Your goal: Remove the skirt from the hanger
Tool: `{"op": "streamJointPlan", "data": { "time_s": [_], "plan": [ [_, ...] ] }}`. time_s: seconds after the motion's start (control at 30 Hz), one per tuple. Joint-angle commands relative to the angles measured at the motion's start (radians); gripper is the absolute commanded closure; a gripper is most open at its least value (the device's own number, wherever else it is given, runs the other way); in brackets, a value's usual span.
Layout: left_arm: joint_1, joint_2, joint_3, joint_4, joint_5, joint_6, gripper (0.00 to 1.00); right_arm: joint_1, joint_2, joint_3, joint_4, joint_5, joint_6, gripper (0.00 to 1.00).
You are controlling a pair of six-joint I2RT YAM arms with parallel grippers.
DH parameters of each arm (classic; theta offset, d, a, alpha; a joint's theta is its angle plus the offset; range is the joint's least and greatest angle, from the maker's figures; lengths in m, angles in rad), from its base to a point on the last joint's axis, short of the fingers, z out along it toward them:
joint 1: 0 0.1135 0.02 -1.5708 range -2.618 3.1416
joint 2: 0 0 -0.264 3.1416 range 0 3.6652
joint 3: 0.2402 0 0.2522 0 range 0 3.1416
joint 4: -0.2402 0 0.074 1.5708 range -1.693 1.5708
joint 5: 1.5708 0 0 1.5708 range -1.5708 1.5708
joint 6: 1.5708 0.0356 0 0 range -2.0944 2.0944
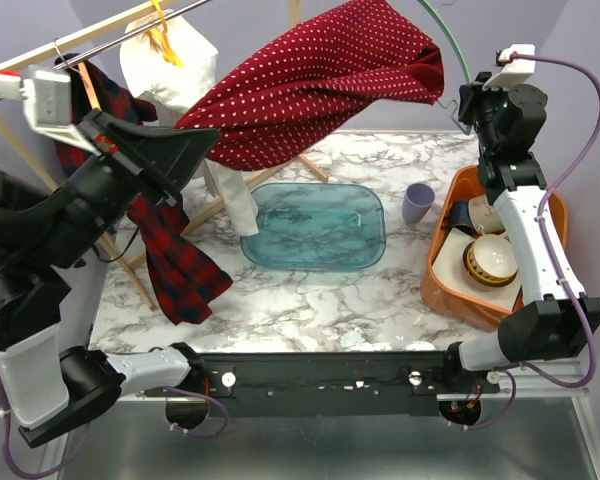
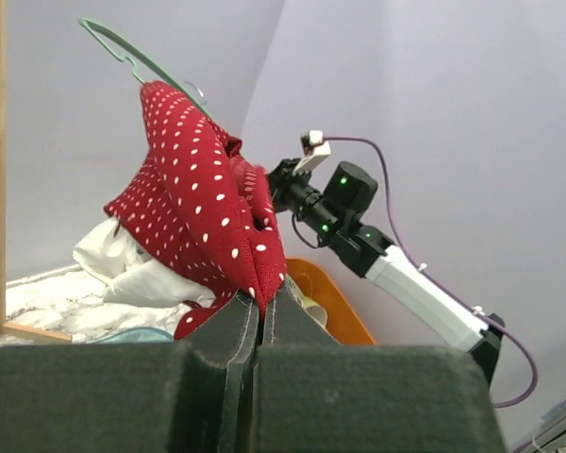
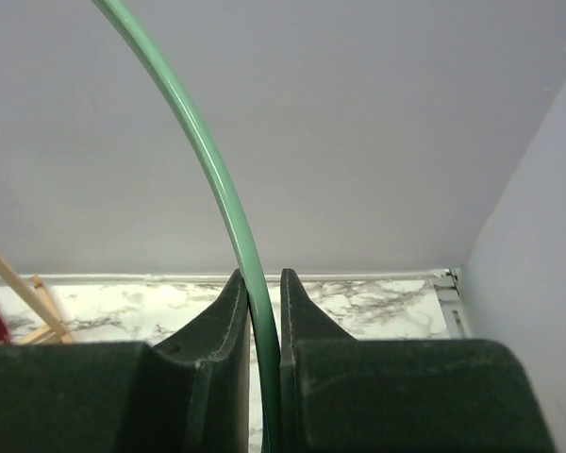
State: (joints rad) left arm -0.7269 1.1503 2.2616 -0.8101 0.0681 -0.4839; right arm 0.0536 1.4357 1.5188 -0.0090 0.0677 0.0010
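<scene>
The red skirt with white dots [image 1: 320, 75] is stretched in the air between my two arms, above the table. It still hangs on the green hanger [image 1: 450, 45], whose hook also shows at the top left of the left wrist view [image 2: 123, 52]. My left gripper [image 1: 212, 140] is shut on the skirt's lower left edge [image 2: 259, 274]. My right gripper [image 1: 462, 100] is shut on the green hanger wire [image 3: 231, 217], held high at the right.
A wooden rack [image 1: 70, 50] at the left carries a red-black plaid garment [image 1: 175, 250] and white cloth [image 1: 170, 60]. A teal tray [image 1: 315, 228], a purple cup [image 1: 417, 203] and an orange bin [image 1: 450, 285] with bowls [image 1: 490, 260] stand on the marble table.
</scene>
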Motion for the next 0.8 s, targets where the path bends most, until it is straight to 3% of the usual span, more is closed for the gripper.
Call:
{"op": "streamJointPlan", "data": {
  "time_s": [0.0,0.17,0.23,0.3,0.37,0.47,0.77],
  "plan": [
    [-0.005,-0.138,0.09,0.144,-0.016,-0.031,1.0,-0.13,0.107,0.047,-0.124,0.27,0.033,0.99],
    [-0.005,-0.156,0.015,0.19,0.018,-0.045,1.0,-0.133,0.043,0.011,-0.094,0.158,0.04,0.99],
    [-0.005,-0.149,-0.017,0.206,0.033,-0.044,1.0,-0.133,0.019,0.067,-0.144,0.106,0.069,0.99],
    [-0.005,-0.139,-0.033,0.235,0.086,-0.053,1.0,-0.132,-0.02,0.09,-0.233,-0.062,0.096,0.99],
    [-0.003,-0.127,-0.072,0.279,0.119,-0.064,1.0,-0.114,-0.151,-0.035,-0.122,-0.207,0.154,0.99],
    [-0.005,-0.107,-0.138,0.308,0.139,-0.074,1.0,-0.103,-0.234,-0.062,-0.144,-0.239,0.203,0.99],
    [-0.005,0.021,-0.134,0.333,0.167,-0.044,1.0,-0.103,-0.316,-0.025,-0.222,-0.305,0.18,0.99]
  ]
}}
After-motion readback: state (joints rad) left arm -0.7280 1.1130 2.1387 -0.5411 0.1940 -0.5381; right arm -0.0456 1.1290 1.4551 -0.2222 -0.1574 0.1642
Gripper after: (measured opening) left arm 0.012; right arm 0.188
